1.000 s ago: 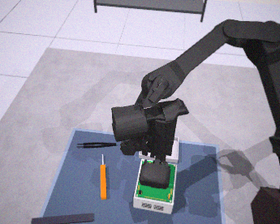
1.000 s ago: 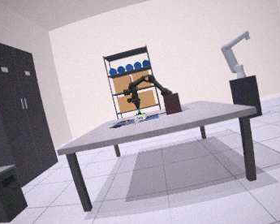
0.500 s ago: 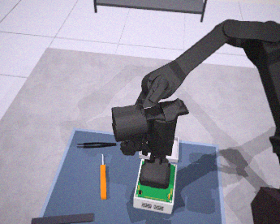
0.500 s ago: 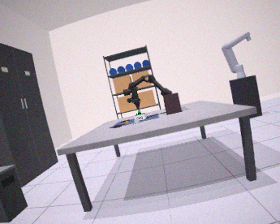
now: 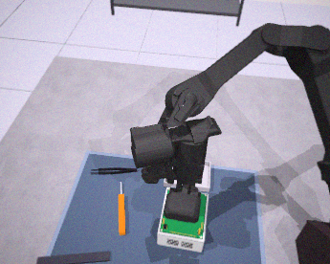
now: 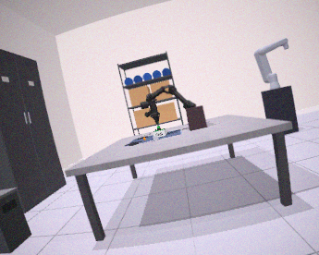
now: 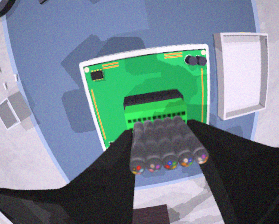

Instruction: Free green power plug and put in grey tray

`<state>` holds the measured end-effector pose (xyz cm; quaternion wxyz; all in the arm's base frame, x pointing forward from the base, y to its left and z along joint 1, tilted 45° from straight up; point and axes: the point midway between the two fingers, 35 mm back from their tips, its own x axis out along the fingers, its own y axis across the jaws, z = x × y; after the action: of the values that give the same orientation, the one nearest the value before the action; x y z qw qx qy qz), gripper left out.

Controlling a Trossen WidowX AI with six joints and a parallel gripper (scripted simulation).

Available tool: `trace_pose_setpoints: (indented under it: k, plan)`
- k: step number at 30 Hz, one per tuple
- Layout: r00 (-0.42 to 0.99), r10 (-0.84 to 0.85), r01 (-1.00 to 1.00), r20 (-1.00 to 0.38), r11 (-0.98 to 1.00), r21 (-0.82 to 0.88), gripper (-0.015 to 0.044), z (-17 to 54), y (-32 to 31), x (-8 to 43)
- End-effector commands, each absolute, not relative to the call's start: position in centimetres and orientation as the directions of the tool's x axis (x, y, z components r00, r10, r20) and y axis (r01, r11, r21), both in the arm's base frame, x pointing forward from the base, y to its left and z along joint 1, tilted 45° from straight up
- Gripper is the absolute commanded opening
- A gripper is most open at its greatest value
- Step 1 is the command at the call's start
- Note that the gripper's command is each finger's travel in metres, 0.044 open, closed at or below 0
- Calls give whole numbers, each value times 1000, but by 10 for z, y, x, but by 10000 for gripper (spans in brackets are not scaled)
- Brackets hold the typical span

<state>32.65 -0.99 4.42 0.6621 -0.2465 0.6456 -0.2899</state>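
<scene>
1. A grey table (image 6: 197, 139) stands on a tiled floor, with a shelf rack (image 6: 143, 61) against the pale wall behind; a blue mat (image 5: 94, 210) (image 7: 165, 20) lies on the tabletop.
2. The green power plug (image 7: 156, 113) is at the socket (image 7: 152, 97) on the circuit board (image 5: 182, 227) (image 7: 110, 100). Whether it is fully seated cannot be told.
3. The gripper (image 5: 186, 190) (image 6: 158, 124) (image 7: 160, 131) is pinching the plug, a finger at either side of it over the board.
4. Dark cables (image 7: 165, 142) run from the plug, their colored ends beyond the board's edge in the wrist view.
5. The board sits in a white housing (image 5: 180, 243) (image 6: 159, 134).
6. The grey tray (image 5: 207, 176) (image 7: 220, 75) is just beside the board, beyond its far end in the top view.
7. In that view, an orange-handled screwdriver (image 5: 121, 214) lies left of the board, and black tweezers (image 5: 115, 170) lie farther off, to its upper left.
</scene>
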Motion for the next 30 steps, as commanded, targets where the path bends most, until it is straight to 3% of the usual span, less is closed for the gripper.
trace_pose_setpoints:
  k: [1, 30]
  plan:
    - [9, -703, 63, -711, 711, -701, 0, 51, -3, 327]
    - [9, -702, 63, -712, 711, -700, 0, 68, 14, 326]
